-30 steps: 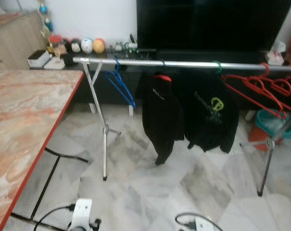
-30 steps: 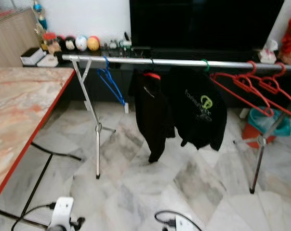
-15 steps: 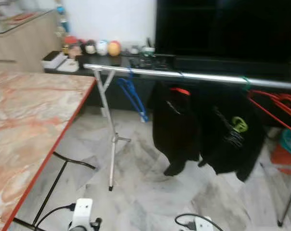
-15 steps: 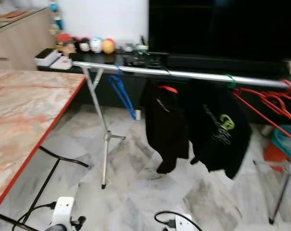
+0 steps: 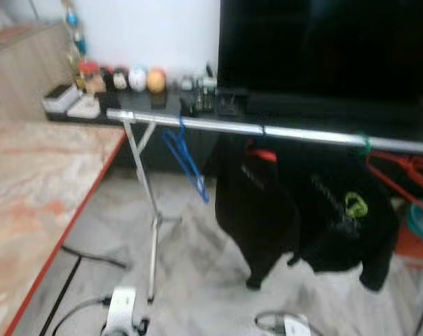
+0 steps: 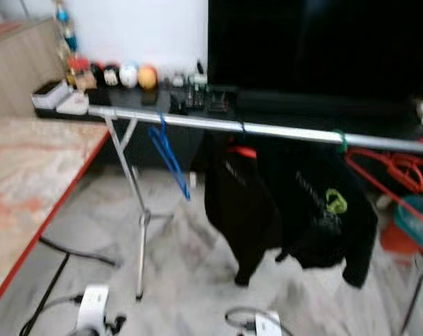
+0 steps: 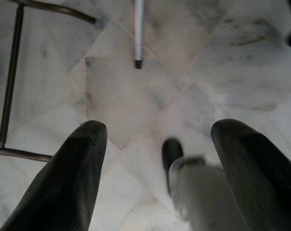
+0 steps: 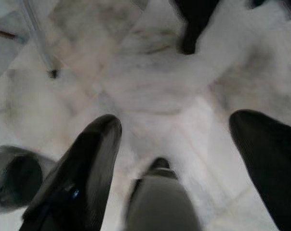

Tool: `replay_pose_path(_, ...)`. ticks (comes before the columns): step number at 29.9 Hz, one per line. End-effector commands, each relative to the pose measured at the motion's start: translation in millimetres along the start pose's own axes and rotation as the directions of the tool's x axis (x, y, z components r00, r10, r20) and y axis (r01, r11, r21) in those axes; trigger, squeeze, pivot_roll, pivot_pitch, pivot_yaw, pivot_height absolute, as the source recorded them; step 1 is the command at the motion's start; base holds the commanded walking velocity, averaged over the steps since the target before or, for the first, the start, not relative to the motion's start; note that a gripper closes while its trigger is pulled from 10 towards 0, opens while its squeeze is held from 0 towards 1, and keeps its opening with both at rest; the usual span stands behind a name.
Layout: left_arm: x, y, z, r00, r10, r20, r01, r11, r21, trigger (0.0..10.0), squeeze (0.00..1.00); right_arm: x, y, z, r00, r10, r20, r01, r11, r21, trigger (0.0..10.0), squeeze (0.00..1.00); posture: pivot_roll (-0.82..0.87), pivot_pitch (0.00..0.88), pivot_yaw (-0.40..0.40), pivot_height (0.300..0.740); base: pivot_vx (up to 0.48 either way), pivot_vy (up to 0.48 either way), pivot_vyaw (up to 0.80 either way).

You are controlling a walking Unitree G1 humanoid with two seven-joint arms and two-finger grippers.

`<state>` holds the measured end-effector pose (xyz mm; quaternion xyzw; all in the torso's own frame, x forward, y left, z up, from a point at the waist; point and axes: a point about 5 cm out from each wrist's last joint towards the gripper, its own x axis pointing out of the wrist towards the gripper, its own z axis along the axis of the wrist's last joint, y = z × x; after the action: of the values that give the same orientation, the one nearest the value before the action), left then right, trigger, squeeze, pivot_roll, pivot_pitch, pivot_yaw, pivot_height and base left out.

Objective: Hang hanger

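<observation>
**Blue hanger on the rail, both arms low and empty**

The blue hanger (image 5: 187, 159) is hooked over the rail (image 5: 267, 131) near its left end, just beside the crossed stand legs (image 5: 147, 203), and it dangles tilted, its long axis slanting down toward the right. That is the only loose-looking hanger on this side; further right along the rail hang two black jackets (image 5: 302, 210), and beyond them a bunch of red hangers (image 5: 404, 175) at the far right edge.

Now the relation that matters — the hanger sits up and ahead of the robot, left of centre, while both arms point down at the marble floor (image 7: 136, 96). The left gripper (image 7: 155, 163) has its fingers spread wide with nothing between them, looking at the foot of a stand leg and a dark bar of the table frame. The right gripper (image 8: 174, 159) is likewise spread and empty, over floor near a black jacket hem. So neither holds a hanger, and the hanger is well apart from both, above them. By my reckoning the left arm is the nearer one.

The marble tabletop (image 5: 36, 189) with its red edge lies at the left. Behind the rail a dark TV (image 5: 323, 49) stands over a low shelf of small round toys (image 5: 138, 78). The head views are blurred.
</observation>
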<state>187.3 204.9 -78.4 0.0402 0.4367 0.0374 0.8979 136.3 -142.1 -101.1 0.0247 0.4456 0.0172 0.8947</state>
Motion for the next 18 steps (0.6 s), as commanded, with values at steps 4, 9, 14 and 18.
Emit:
replay_pose_path(4,0.0,2.8,-0.3,1.000,0.008,-0.007,-0.008,1.000,0.006,10.0,0.00,-0.2,2.5,-2.0,1.000,0.004,-0.012,-0.004,1.000,0.008,10.0,0.00,-0.01,0.000,0.002,0.740,0.333,0.000,0.00)
replay_pose_path(9,-0.1,2.5,-1.3,1.000,0.008,-0.012,-0.008,1.000,0.017,10.0,0.00,-0.2,2.4,-1.3,1.000,0.002,-0.004,-0.002,1.000,0.005,10.0,0.00,-0.01,0.000,0.002,0.740,0.320,0.000,0.00)
replay_pose_path(14,-0.4,1.6,-3.2,1.000,0.010,-0.019,-0.009,1.000,0.025,10.0,0.00,-0.2,2.6,-0.4,1.000,0.006,0.006,-0.006,1.000,0.014,10.0,0.00,-0.01,0.000,0.003,0.740,0.051,0.000,0.00)
replay_pose_path(18,-0.7,1.1,-4.7,1.000,0.011,-0.024,-0.011,1.000,0.024,10.0,0.00,-0.1,3.3,2.4,0.999,0.019,0.031,-0.020,1.000,0.005,10.0,0.00,-0.01,0.000,0.004,0.740,0.000,0.000,0.00)
